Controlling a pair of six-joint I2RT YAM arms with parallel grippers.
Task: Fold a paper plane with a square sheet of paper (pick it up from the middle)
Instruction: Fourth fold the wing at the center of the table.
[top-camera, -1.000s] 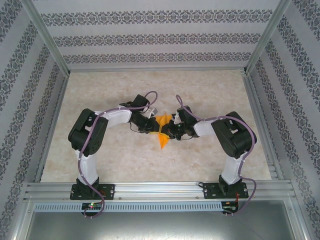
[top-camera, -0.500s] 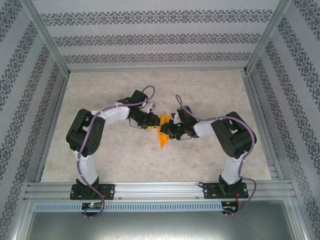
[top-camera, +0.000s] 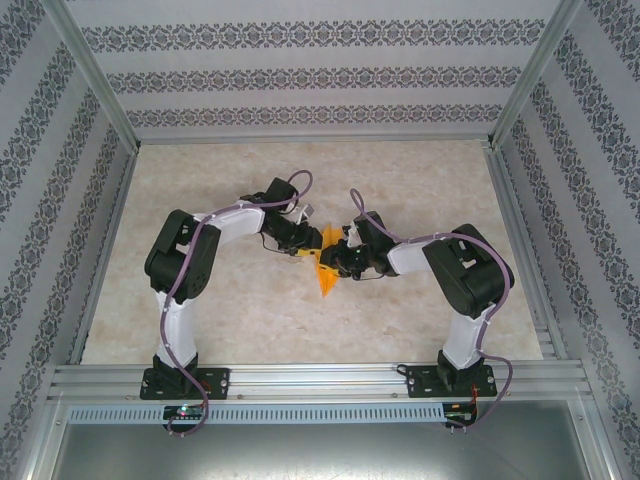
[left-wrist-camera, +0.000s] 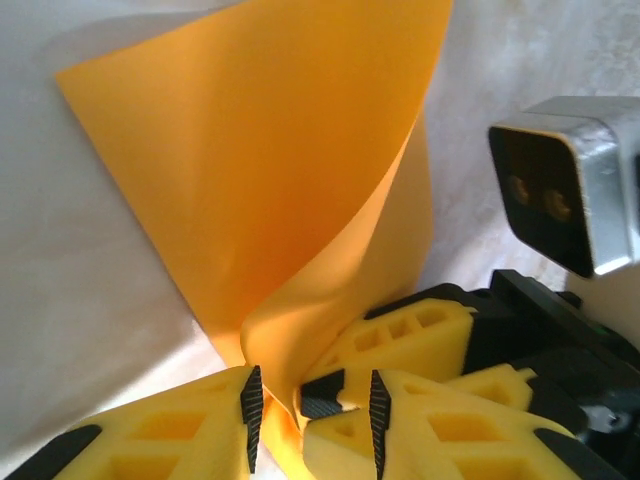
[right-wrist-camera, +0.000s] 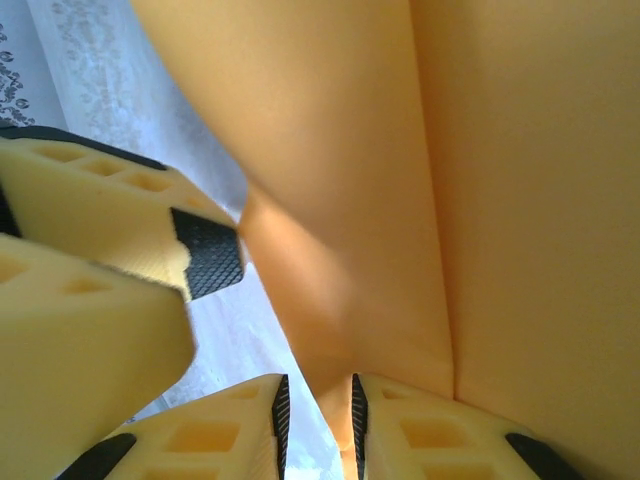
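Note:
The square sheet of paper (top-camera: 323, 272) is orange and stands bent upward at the table's middle, between the two grippers. In the left wrist view the paper (left-wrist-camera: 270, 170) curls into a soft fold that runs down between my left gripper's (left-wrist-camera: 312, 415) parted jaws. One fingertip (left-wrist-camera: 322, 393) of the right gripper also pokes into that gap. In the right wrist view the paper (right-wrist-camera: 430, 190) leans against one pad of my right gripper (right-wrist-camera: 317, 420); its jaws stand slightly apart and table shows between them. The left gripper (top-camera: 311, 250) and right gripper (top-camera: 331, 263) nearly touch.
The pale marble tabletop (top-camera: 420, 180) is fenced by an aluminium frame (top-camera: 300, 378) along the near edge and patterned walls around. The right wrist's grey camera housing (left-wrist-camera: 565, 190) hangs close beside the left fingers.
Both grippers' jaws have widened off the paper. The left arm's elbow has shifted slightly right and back. The paper's near tip has stayed where it was.

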